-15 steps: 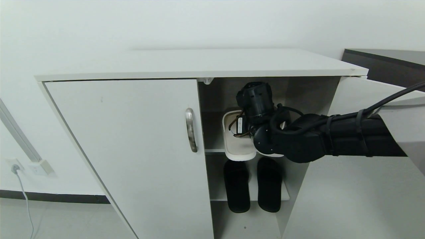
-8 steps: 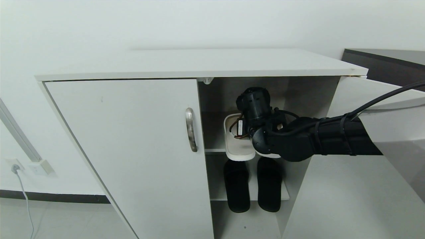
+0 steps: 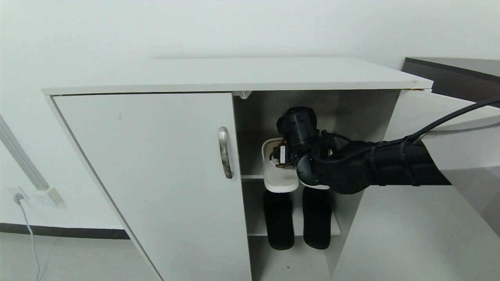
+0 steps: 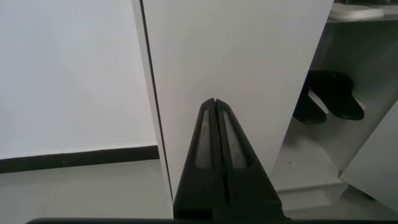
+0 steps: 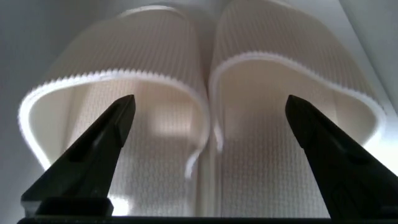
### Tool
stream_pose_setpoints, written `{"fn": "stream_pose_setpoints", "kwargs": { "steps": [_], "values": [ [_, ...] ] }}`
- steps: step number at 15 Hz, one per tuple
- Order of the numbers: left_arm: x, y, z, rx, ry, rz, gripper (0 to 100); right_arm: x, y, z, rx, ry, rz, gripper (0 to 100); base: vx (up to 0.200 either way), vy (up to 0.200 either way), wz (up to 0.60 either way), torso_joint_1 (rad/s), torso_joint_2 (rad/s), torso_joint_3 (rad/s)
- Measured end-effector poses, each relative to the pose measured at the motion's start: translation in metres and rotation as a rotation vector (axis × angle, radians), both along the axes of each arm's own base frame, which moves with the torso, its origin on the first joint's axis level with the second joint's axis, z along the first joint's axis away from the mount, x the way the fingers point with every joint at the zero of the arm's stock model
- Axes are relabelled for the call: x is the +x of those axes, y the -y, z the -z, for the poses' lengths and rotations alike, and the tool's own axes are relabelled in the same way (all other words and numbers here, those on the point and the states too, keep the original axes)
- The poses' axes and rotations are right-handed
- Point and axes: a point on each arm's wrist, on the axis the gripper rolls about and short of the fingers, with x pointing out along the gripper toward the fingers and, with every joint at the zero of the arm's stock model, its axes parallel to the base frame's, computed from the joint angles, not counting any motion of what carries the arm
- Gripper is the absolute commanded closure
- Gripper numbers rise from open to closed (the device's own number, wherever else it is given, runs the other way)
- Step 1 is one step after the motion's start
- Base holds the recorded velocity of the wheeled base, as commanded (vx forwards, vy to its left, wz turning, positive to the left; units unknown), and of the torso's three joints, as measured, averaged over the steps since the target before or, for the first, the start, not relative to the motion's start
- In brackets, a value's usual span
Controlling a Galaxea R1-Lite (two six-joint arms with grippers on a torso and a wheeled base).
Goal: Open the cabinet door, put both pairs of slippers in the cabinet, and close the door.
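The cabinet point(image 3: 234, 74) stands with its right door point(image 3: 410, 234) open. We see black slippers point(image 3: 297, 218) on the lower shelf point(image 3: 336, 231), white slippers point(image 3: 278, 180) on the shelf above point(image 3: 252, 176). Our right claw point(image 5: 210, 107) hangs released over the white pair; left claw point(image 4: 214, 124) clenched, empty. Closing the door is left, we reckon.

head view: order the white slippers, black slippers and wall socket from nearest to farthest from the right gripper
From the right gripper, open inside the cabinet:
1. white slippers, right at its fingers
2. black slippers, one level lower
3. wall socket, far to the left, low on the wall
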Motion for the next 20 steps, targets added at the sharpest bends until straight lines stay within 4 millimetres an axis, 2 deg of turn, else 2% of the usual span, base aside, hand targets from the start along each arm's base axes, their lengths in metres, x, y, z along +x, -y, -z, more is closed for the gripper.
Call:
{"fn": "stream_pose_setpoints", "kwargs": {
  "steps": [4, 11, 12, 16, 20],
  "values": [
    [0.000, 0.000, 0.000, -0.002, 0.000, -0.010, 100, -0.026, 0.006, -0.008, -0.009, -0.010, -0.029, 0, 0.000, 0.000, 0.00, 0.000, 0.00, 0.000],
    [0.000, 0.000, 0.000, -0.002, 0.000, -0.009, 100, -0.103, 0.037, -0.014, 0.017, -0.038, -0.190, 0, 0.000, 0.000, 0.00, 0.000, 0.00, 0.000],
    [0.000, 0.000, 0.000, -0.002, 0.000, -0.008, 100, -0.111, 0.042, -0.012, 0.041, -0.022, -0.217, 100, 0.000, 0.000, 0.00, 0.000, 0.00, 0.000],
    [0.000, 0.000, 0.000, 0.001, 0.000, -0.008, 100, -0.135, 0.053, -0.010, 0.083, 0.019, -0.323, 100, 0.000, 0.000, 0.00, 0.000, 0.00, 0.000],
    [0.000, 0.000, 0.000, -0.001, 0.000, -0.008, 100, -0.141, 0.056, -0.007, 0.073, 0.013, -0.333, 100, 0.000, 0.000, 0.00, 0.000, 0.00, 0.000]
  ]
}}
